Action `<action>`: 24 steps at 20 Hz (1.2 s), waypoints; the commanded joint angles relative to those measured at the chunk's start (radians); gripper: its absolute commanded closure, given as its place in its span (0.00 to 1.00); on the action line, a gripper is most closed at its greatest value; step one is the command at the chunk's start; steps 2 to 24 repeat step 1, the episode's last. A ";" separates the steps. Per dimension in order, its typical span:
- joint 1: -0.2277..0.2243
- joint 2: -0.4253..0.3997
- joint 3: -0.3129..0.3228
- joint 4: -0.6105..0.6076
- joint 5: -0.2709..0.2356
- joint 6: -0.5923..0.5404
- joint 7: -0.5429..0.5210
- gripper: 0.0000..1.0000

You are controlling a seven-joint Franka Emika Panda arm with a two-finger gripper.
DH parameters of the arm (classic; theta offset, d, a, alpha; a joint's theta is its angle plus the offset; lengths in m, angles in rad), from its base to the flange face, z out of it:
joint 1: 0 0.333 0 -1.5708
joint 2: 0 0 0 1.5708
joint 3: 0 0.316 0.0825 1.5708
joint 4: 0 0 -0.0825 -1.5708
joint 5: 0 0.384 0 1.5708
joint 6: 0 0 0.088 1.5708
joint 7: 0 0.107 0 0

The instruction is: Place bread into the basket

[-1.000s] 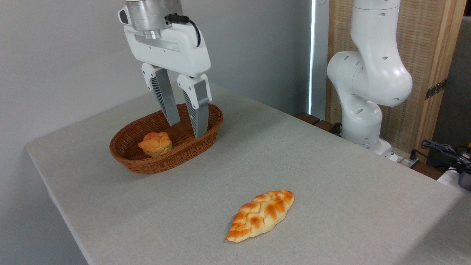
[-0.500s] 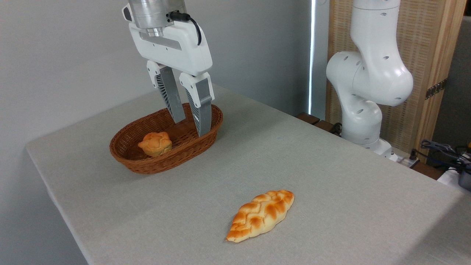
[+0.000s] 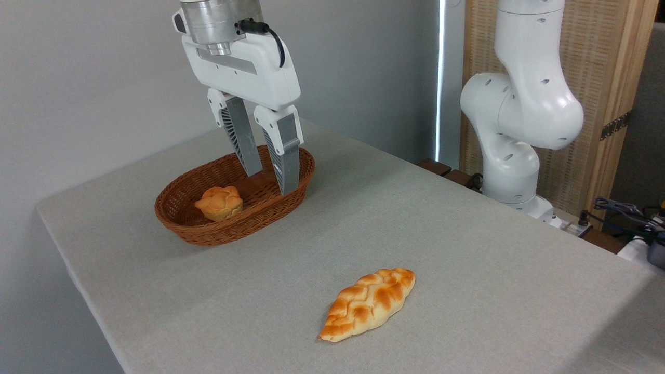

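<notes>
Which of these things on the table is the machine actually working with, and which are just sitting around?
Part of the job:
small round orange-golden bun, lying inside the oval brown wicker basket
robot's hand, open and empty above the basket

Just lying about:
long braided loaf with browned patches, on the grey table

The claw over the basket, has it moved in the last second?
Yes. The claw has shifted slightly right, judged against the basket.

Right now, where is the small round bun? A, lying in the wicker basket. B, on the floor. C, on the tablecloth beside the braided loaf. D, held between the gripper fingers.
A: the bun lies on the floor of the basket, while the gripper is open and empty above the basket's right half.
</notes>
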 commanded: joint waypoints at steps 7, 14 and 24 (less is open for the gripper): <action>0.011 0.009 -0.004 0.022 -0.008 -0.014 0.019 0.00; 0.011 0.009 -0.004 0.022 -0.008 -0.014 0.019 0.00; 0.011 0.009 -0.004 0.022 -0.008 -0.014 0.019 0.00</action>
